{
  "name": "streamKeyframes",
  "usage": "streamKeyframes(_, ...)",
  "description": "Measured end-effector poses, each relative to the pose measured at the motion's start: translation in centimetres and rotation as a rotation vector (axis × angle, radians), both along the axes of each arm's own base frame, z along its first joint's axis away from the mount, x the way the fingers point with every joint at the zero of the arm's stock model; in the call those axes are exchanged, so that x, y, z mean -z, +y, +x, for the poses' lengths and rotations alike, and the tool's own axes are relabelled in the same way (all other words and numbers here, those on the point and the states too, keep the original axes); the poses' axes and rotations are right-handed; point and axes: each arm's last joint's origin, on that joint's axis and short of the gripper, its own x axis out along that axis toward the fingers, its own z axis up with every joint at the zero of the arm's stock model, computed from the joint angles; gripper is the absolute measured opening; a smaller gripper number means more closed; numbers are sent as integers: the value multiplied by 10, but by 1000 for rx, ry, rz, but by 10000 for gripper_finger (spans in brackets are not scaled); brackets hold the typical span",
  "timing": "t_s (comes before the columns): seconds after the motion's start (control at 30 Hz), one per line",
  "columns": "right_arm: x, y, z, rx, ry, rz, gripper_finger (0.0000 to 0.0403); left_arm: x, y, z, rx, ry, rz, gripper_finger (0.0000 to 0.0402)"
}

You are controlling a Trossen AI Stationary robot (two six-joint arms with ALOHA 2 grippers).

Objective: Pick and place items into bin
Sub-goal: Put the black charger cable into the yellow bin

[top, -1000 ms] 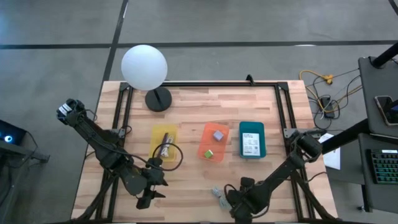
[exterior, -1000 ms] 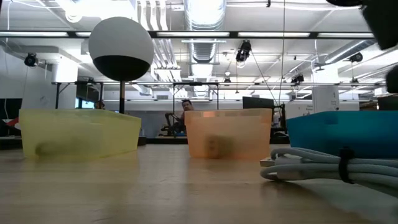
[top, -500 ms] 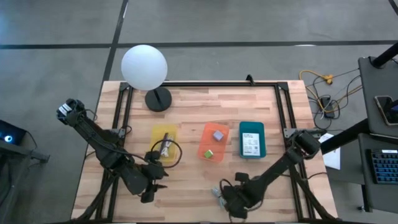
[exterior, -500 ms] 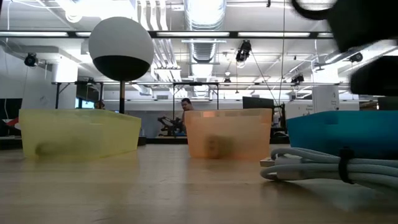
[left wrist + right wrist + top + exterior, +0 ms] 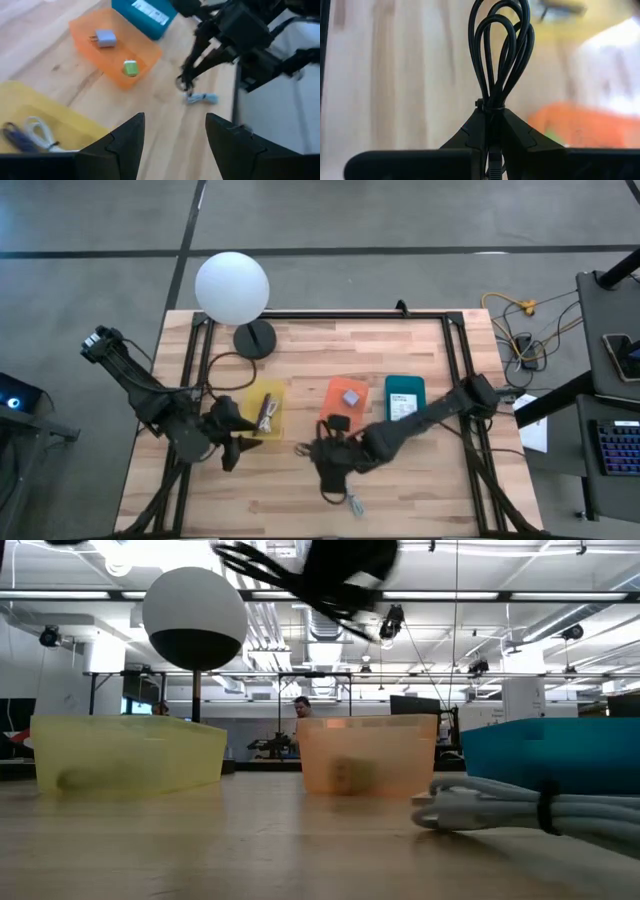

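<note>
Two grippers were in play. The right gripper (image 5: 492, 150) was clamped on a bundled black cable (image 5: 499, 55), held above the table just left of the orange bin (image 5: 345, 410) and right of the yellow bin (image 5: 263, 408). Its loops dangled free, so a quick swing could snag a bin wall or let the bundle slip from the narrow pinch. The left gripper (image 5: 175, 145) hung with fingers apart by the yellow bin's left side, near enough for the arms to clash. A grey cable (image 5: 352, 500) lay on the near table, unbinned.
</note>
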Motion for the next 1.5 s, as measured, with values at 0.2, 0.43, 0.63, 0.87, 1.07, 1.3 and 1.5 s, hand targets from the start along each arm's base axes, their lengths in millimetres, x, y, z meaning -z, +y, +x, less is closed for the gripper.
streamKeyframes(0.2, -24, -20, 33, -2, -109, -47, 24, 27, 10, -6, -31, -169, -173, 194)
streamKeyframes(0.43, -21, -25, 60, -20, -116, -70, 24, 56, 21, 1, -103, -334, -322, 194)
streamKeyframes(0.63, -21, -28, 70, -13, -119, -73, 24, 70, 23, 4, -93, -306, -317, 195)
streamKeyframes(0.87, -26, -32, 72, -5, -137, -69, 24, 80, 23, 10, -96, -270, -290, 199)
streamKeyframes(1.07, -26, -34, 75, -14, -149, -30, 24, 82, 25, 18, -95, -259, -228, 162)
streamKeyframes(1.3, -24, -37, 73, 42, -120, 6, 79, 84, 31, 21, -124, -238, -114, 17)
streamKeyframes(1.5, -14, -35, 55, 115, 55, 5, 168, 96, 44, 5, -224, 9, 85, 16)
